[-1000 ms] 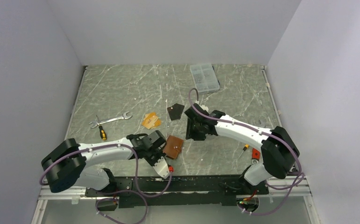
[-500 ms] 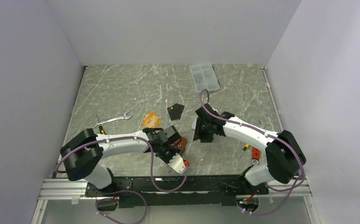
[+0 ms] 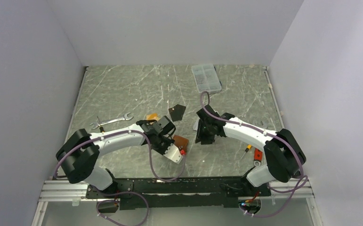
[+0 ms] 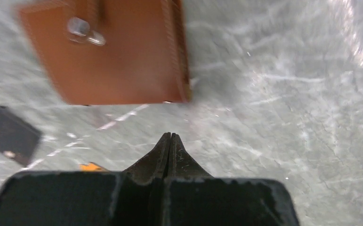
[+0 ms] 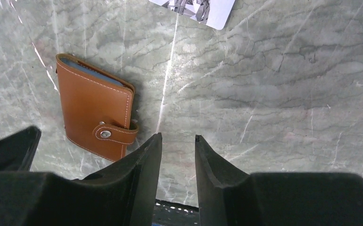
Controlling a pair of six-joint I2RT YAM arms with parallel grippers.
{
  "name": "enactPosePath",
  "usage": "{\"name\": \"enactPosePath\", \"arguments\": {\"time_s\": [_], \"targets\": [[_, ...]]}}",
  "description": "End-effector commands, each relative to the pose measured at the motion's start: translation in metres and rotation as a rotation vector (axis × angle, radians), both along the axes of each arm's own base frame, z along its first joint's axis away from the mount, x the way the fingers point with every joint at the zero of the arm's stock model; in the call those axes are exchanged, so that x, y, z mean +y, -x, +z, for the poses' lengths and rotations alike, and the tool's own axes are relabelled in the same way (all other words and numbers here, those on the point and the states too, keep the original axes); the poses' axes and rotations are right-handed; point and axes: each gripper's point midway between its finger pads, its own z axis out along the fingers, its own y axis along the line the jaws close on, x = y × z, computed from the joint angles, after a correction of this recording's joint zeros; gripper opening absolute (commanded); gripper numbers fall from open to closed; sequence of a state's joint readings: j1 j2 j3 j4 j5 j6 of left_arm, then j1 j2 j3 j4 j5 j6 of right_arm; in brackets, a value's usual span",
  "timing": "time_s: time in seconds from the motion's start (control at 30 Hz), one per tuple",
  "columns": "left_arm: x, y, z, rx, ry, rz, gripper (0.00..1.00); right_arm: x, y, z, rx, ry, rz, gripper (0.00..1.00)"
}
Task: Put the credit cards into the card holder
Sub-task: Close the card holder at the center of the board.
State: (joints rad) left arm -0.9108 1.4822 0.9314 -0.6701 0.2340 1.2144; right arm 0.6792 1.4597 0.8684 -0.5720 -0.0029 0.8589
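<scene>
**Card holder closed on the surface, both pincers empty**

Card holder: brown leather, folded shut, snap tab lying unfastened over its edge, a strip of pale blue-grey lining showing along one side in the right wrist view. Flat on the grey marbled surface, between the two arms, held by neither.

Left pincer: fingers pressed together tip to tip, nothing between them. Just short of the card holder's long edge, with a band of bare surface between; holder blurred in this view.

Right pincer: jaws parted by a narrow gap, nothing in it. Above the surface, to the right of the card holder and apart from it.

Black card: flat, beyond the card holder, on the side away from the arm bases, not touching it.

Orange-tan card: beyond the card holder and to its left, partly hidden by the left arm.

Silver-grey card: printed face up, right of the card holder, only a corner of it in the right wrist view.

Clear compartment box: well beyond the card holder, near the far edge.

Wrench: well to the left of the card holder.
</scene>
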Motion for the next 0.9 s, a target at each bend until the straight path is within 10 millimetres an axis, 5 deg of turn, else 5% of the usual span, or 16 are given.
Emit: {"name": "enactPosePath", "arguments": {"time_s": [0.0, 0.37, 0.6, 0.87], "targets": [[0.027, -0.015, -0.034, -0.078, -0.137, -0.011, 0.01, 0.004, -0.004, 0.002, -0.014, -0.023, -0.008, 0.34], [-0.023, 0.02, -0.032, 0.073, -0.031, -0.022, 0.02, -0.008, 0.004, 0.001, 0.005, -0.015, -0.051, 0.31], [-0.052, 0.038, -0.019, 0.11, 0.033, -0.046, 0.02, -0.008, -0.002, 0.011, -0.019, -0.007, -0.061, 0.4], [-0.029, 0.019, -0.015, 0.042, 0.029, 0.007, 0.03, 0.021, -0.008, 0.029, -0.062, -0.009, 0.041, 0.45]]}}
